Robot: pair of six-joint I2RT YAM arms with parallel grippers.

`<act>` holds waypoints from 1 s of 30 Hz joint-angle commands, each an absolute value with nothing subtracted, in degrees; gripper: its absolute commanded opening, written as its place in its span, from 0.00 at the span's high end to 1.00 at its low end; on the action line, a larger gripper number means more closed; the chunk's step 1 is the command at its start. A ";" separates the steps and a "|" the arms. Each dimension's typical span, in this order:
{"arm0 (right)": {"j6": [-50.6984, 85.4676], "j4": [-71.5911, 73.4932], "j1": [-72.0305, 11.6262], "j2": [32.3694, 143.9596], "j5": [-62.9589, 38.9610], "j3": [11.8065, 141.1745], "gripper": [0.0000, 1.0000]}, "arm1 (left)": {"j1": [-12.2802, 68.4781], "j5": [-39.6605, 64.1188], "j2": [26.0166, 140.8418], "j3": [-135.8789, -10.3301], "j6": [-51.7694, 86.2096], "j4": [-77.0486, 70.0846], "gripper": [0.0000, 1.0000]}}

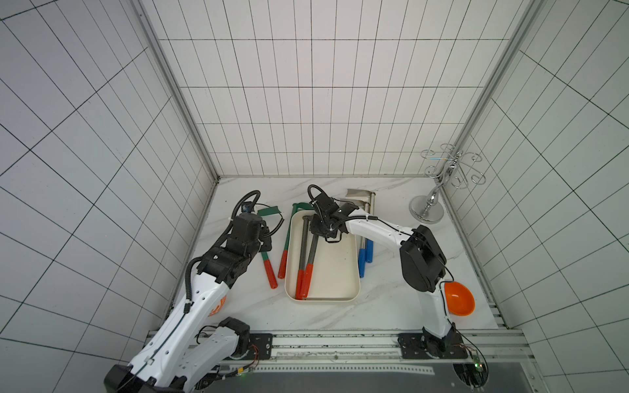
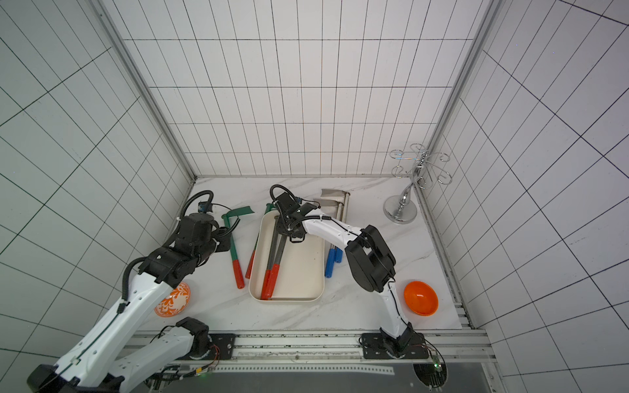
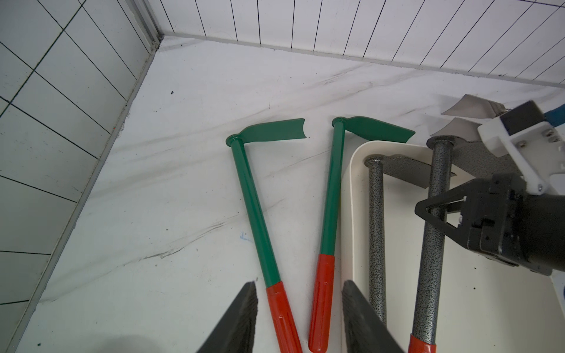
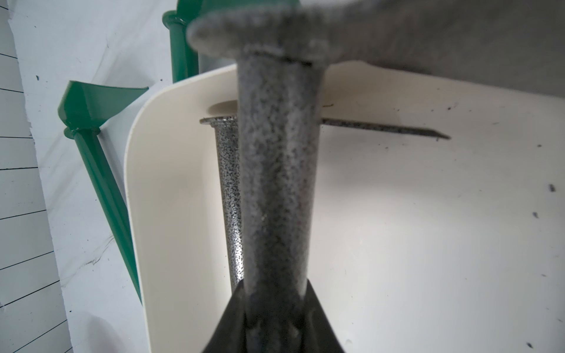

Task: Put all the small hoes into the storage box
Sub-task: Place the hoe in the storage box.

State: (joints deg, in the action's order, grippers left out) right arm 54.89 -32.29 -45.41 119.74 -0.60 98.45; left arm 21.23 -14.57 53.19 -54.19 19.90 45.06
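Right jaws clenched on speckled hoe (image 4: 278,183), blade blurred, over storage box (image 1: 337,272), left jaws released, partly cut off

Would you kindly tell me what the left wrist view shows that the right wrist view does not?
Only the left wrist view: the red grips of the green hoes, two silver blades, and the right gripper from outside. Only the right wrist view: no new object, just a close look along the held grey hoe from its fingers. Both: that hoe, the storage box, the other grey hoe lying inside, and the green hoes' heads.
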 commanded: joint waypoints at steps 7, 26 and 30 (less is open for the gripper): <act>56.87 -30.76 -45.21 120.84 -1.41 105.56 1.00 | 21.36 -15.70 52.22 -53.96 19.51 45.18 0.52; 57.76 -30.76 -44.48 124.05 -3.58 105.28 1.00 | 21.36 -15.51 53.33 -54.22 19.16 44.45 0.52; 57.74 -30.76 -44.38 124.67 -3.86 105.26 1.00 | 21.36 -15.42 53.70 -54.41 19.09 44.17 0.52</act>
State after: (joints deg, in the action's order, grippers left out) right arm 56.29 -30.85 -44.97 122.52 -3.77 99.24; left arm 21.23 -14.96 53.52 -54.19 19.44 44.97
